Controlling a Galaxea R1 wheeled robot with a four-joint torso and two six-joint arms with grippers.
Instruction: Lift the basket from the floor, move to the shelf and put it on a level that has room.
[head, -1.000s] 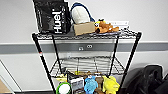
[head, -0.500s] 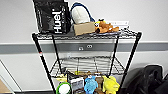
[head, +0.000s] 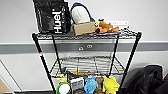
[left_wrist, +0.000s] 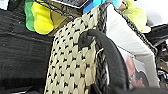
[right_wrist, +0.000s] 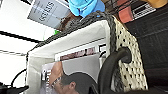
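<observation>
basket raised at the rack, free tier ahead

the basket (left_wrist: 75, 65) sits close under both wrist cameras, its dark handles looming, evidently carried for shelving; both pincers are clenched; the shelf (head: 86, 37) carries a black bag (head: 52, 16) at 11 o'clock; the level (head: 87, 65) looks bare; toys (head: 100, 83) crowd 6 o'clock.

One tall black metal wire shelf (head: 43, 62) stands against the wall, with two wire-grid tiers plainly showing. On the top tier: one black bag with white lettering (head: 52, 16), one white and blue rounded bundle (head: 80, 13), one tan cardboard box (head: 84, 28) and one orange plush toy (head: 105, 26). Lower down: one blue plush toy (head: 90, 84), one yellow plush toy (head: 110, 85) and one green-rimmed white round thing (head: 63, 88). One beige woven basket (left_wrist: 75, 65) with a white lining holds some printed magazines (right_wrist: 72, 75).
</observation>
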